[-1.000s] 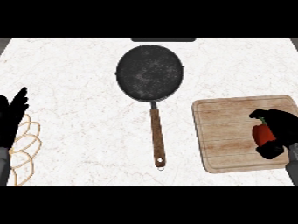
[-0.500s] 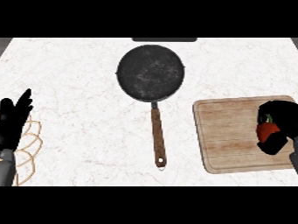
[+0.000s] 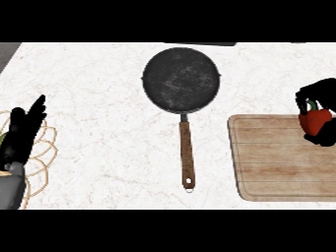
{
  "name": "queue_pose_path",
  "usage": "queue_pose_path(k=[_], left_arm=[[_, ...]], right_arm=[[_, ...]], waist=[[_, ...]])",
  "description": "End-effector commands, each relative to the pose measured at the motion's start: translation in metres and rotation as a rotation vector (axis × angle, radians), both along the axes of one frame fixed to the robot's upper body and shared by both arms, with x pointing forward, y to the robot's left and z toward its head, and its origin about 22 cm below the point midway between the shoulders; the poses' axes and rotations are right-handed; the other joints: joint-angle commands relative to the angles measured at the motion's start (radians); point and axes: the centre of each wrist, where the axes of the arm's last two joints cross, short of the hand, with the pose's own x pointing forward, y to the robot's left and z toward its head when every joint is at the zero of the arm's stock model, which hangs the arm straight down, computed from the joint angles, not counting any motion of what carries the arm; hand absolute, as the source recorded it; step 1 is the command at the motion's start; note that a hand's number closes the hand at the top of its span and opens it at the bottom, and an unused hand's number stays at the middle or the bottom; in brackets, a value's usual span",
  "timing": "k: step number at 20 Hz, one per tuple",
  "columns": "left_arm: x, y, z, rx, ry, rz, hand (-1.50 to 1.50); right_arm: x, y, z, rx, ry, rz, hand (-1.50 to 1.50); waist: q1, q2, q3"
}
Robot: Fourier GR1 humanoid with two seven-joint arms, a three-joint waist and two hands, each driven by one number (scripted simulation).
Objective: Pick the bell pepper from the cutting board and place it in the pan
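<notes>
Bell pepper (image 3: 315, 121), red with a green stem, sits curled inside the right hand at the far right of the view, above the upper right corner of the board; whether it clears the wood or just touches it cannot be told.

Going from the left: the left hand (image 3: 23, 133) rests near the left edge with its fingers straight and pointing up, holding nothing, over a round wire trivet (image 3: 45, 147) of tan loops. It seems parked there to stay out of the way.

At the middle of the white marbled desk (image 3: 97, 88) lies the round black frying pan (image 3: 181, 79), nothing in it, its long brown wooden handle (image 3: 187, 152) pointing toward the robot, so the bowl lies open to a drop from above.

Right of the handle is the light wooden cutting board (image 3: 286, 162). The right hand (image 3: 326, 110) has its fingers and thumb wrapped round the pepper.

No writing or brand mark can be read anywhere.
</notes>
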Motion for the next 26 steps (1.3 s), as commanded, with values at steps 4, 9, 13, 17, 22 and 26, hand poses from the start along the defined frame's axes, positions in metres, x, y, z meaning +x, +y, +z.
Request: queue_pose_path(k=[4,9,13,17,22,26], left_arm=[[0.003,0.011,0.013,0.008,-0.012,0.004,0.00],[0.004,0.011,0.013,0.017,0.003,0.030,0.00],[-0.003,0.012,-0.002,-0.003,0.018,0.029,0.00],[0.007,0.009,0.014,-0.005,0.011,0.035,0.00],[-0.008,0.007,-0.012,-0.006,0.029,0.019,0.00],[0.004,0.014,0.003,0.011,0.018,0.024,0.00]], right_arm=[[0.034,-0.004,0.037,0.268,-0.352,0.172,1.50],[0.058,0.022,0.044,0.466,-0.410,0.287,1.50],[0.085,0.041,0.065,0.494,-0.370,0.315,1.50],[0.096,0.093,0.043,0.584,-0.321,0.291,1.50],[0.113,0.152,0.057,0.641,-0.254,0.247,1.50],[0.116,0.196,0.042,0.682,-0.208,0.228,1.50]], waist=[[-0.003,-0.006,0.001],[-0.031,-0.015,-0.002],[-0.034,-0.015,-0.003],[-0.044,-0.018,-0.004],[-0.036,-0.016,-0.004],[-0.025,-0.010,-0.004]])
